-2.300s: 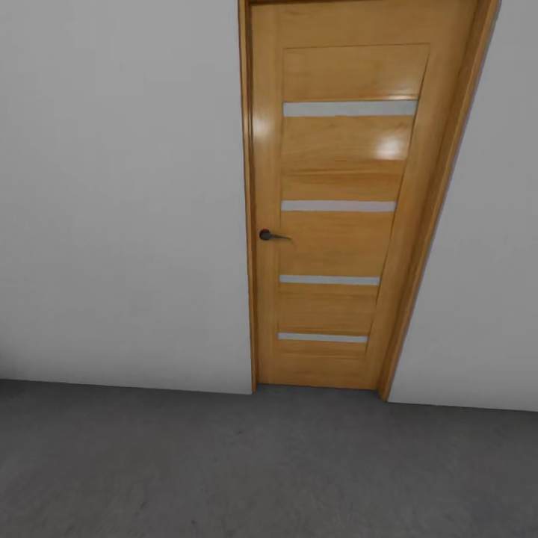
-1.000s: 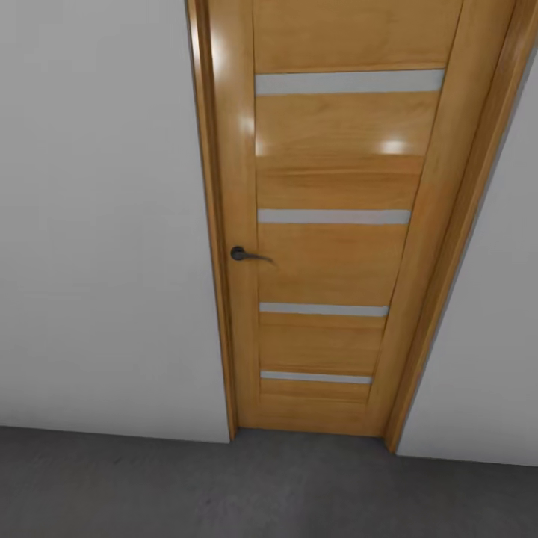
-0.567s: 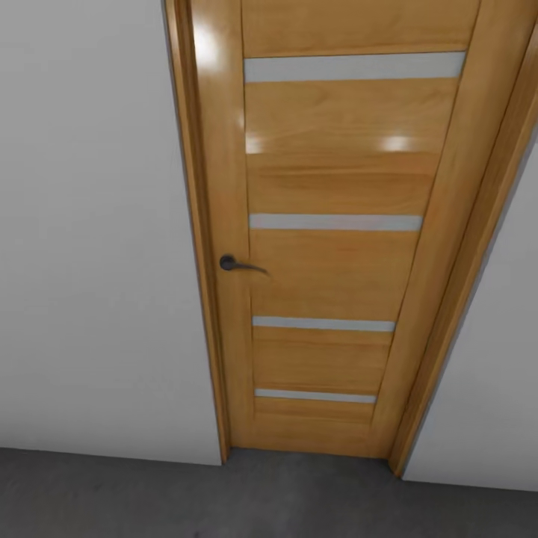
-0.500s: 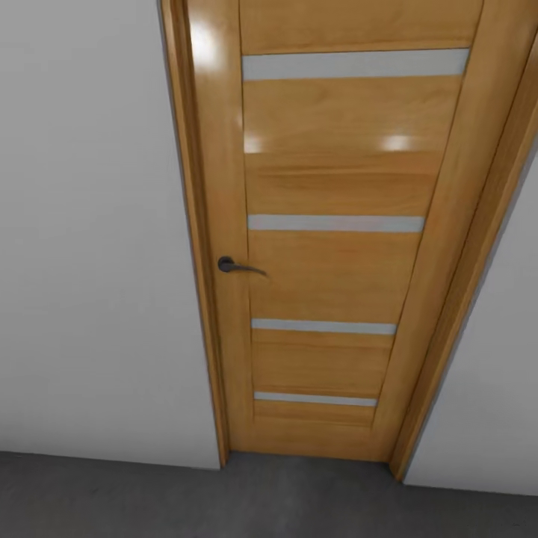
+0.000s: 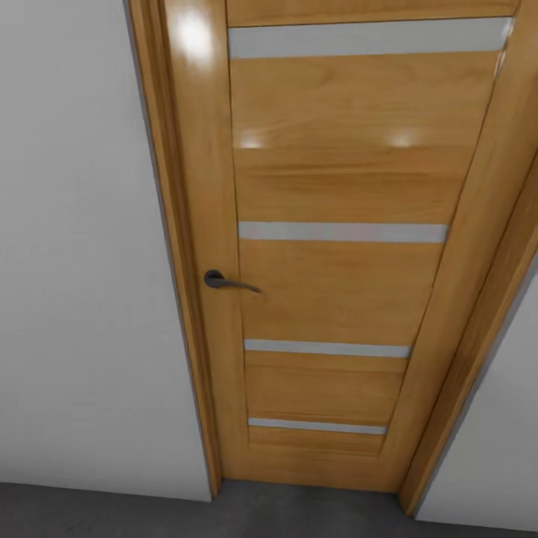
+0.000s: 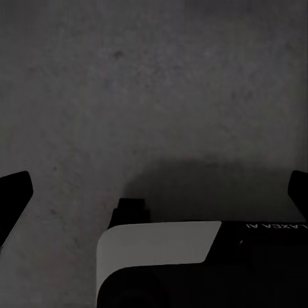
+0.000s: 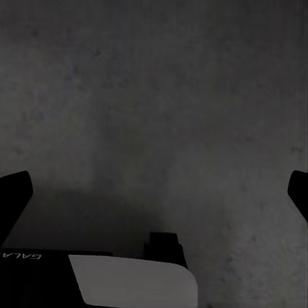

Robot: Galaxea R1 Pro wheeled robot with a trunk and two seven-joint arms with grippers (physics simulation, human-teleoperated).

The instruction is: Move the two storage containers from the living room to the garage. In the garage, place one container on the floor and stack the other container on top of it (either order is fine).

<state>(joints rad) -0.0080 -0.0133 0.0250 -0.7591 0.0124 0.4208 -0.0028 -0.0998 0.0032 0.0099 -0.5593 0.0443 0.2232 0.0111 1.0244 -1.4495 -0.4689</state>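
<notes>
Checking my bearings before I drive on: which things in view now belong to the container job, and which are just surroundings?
Belongs to the job:
- grey concrete floor, the garage surface for stacking
- left tool, open and empty
- right tool, open and empty

Just surroundings:
- wooden door, closed
- door handle
- white wall

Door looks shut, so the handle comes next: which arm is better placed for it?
Left, probably: the handle sits at the door's left edge, on the left arm's side. Left gripper and right gripper are equally open and empty, facing the floor.
</notes>
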